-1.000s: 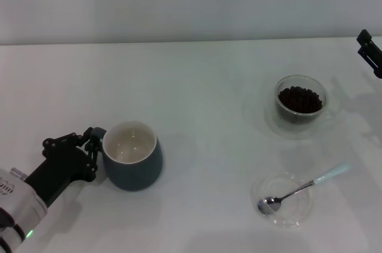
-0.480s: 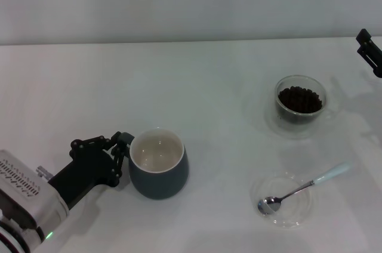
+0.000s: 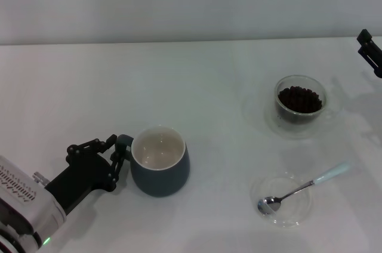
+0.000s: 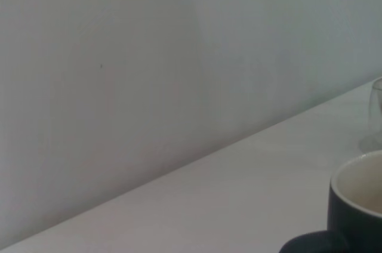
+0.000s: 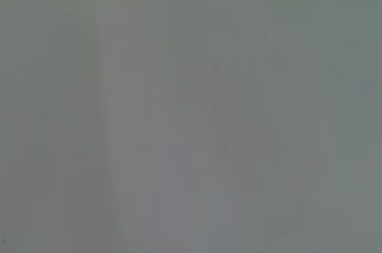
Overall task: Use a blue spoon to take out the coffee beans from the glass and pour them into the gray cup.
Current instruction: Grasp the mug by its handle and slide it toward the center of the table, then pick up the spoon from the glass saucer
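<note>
The gray cup [image 3: 160, 162] stands at the front left of the white table, cream inside and empty; the left wrist view shows its rim [image 4: 358, 202]. My left gripper [image 3: 117, 156] is at the cup's small handle, fingers closed around it. The glass [image 3: 300, 107] with coffee beans [image 3: 300, 99] stands at the right. The blue spoon [image 3: 298, 190] lies in front of the glass, its bowl on a flat clear saucer [image 3: 292, 214] and its pale handle pointing right. My right gripper [image 3: 371, 51] is parked at the far right edge, well clear of the glass.
A second clear saucer [image 3: 271, 126] lies under the glass. The white table [image 3: 197, 86] runs back to a plain grey wall [image 3: 179, 2]. The right wrist view shows only blank grey.
My left gripper dragged the gray cup to the right and a little toward the front. In the last half second the cup hardly shifted and the arm eased slightly back to the left.
</note>
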Controlling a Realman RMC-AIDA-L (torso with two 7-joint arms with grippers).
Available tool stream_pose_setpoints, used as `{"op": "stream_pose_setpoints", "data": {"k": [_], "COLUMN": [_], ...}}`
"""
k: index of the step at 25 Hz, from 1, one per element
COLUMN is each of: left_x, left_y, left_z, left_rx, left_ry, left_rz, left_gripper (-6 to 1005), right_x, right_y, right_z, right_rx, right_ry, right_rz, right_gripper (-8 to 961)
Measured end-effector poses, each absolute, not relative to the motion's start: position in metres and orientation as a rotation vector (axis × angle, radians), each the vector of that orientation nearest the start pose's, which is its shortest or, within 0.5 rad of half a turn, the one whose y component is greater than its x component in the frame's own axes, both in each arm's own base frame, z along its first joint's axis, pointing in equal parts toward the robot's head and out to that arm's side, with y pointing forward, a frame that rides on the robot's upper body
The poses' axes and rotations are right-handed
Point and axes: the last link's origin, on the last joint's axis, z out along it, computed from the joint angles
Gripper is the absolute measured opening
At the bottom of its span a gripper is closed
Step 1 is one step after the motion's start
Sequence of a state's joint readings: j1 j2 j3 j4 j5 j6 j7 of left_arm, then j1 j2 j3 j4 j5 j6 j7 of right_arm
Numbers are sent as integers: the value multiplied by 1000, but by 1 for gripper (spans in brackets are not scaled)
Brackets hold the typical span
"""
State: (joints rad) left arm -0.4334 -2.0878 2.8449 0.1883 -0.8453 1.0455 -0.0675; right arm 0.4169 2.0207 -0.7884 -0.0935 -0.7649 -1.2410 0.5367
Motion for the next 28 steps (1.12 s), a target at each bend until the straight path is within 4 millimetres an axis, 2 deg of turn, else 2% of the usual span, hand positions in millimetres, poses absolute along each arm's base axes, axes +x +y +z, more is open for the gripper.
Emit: {"op": "stream_pose_setpoints", "data": {"k": [4, 7, 17, 28], "left_x": [-309, -309, -312, -323], "left_y": [285, 285, 273, 238], "left_z": [-103, -102, -104, -89], "left_rx": [-2195, -2194, -2173, -2071], "left_ry": [-332, -319, -324, -353], "left_rz": [-501, -497, -493, -596], "left_gripper": [91, 310, 761, 883], "right_x": [360, 360, 360, 362], "right_y": [326, 326, 325, 325], "right_z": [39, 39, 39, 40], "right_rx": [-1597, -1597, -1596, -1592], "right_ry": [629, 629, 631, 635], "right_rz": [813, 813, 815, 807], "right_gripper": [853, 853, 853, 853]}}
